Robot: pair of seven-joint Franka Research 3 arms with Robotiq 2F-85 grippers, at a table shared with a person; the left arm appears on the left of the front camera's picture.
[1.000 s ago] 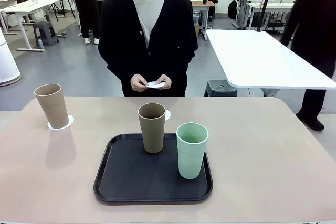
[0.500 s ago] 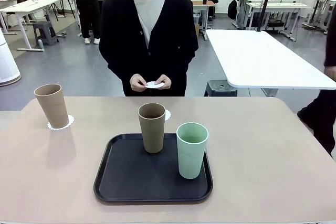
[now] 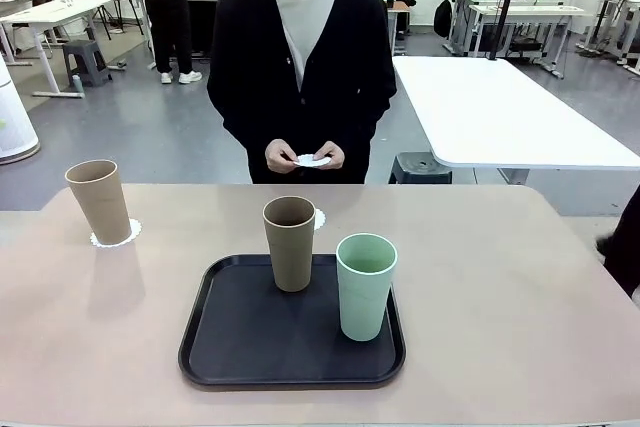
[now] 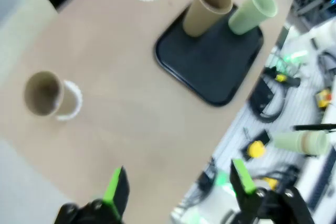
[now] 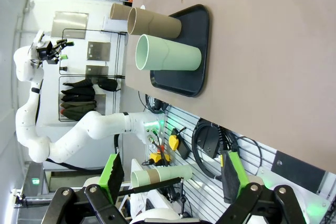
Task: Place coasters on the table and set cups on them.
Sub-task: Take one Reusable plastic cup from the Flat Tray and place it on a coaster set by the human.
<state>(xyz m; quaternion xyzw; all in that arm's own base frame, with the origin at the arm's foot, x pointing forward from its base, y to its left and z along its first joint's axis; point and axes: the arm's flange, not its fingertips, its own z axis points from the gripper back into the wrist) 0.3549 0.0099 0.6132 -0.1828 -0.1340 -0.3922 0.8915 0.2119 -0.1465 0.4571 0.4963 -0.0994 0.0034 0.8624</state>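
Presently, the beige table (image 3: 500, 287) carries a black tray (image 3: 250, 337) at its middle, just short of the near edge, which the front view cuts off. Two cups stand upright on the tray, apart from each other: a tan cup (image 3: 290, 243) toward the far rim and a mint-green cup (image 3: 365, 285) to its right, nearer the robot. A second tan cup (image 3: 99, 201) stands upright on a lacy white coaster (image 3: 134, 232) near the table's far left corner. It covers most of that coaster, so only the scalloped edge shows.

A second coaster (image 3: 318, 219) lies on the bare tabletop just beyond the tray. In the front view the tan cup on the tray hides all but its right edge; the left wrist view shows it whole, with nothing on it. A third coaster (image 3: 313, 160) is held between the person's hands (image 3: 282, 156), beyond the far edge.

The left gripper (image 4: 178, 187) has its jaws spread wide with nothing between them, and hangs high over the table's edge. That view is blurred, and fine detail cannot be made out. The right gripper (image 5: 171, 174) is likewise wide and empty, off the side of the table over a grey slatted panel (image 5: 197, 200) hung with cables.

Bare tabletop lies wide to the right of the tray, and between the tray and the left-hand cup. A dark figure (image 3: 625, 247) is cut off at the right margin.
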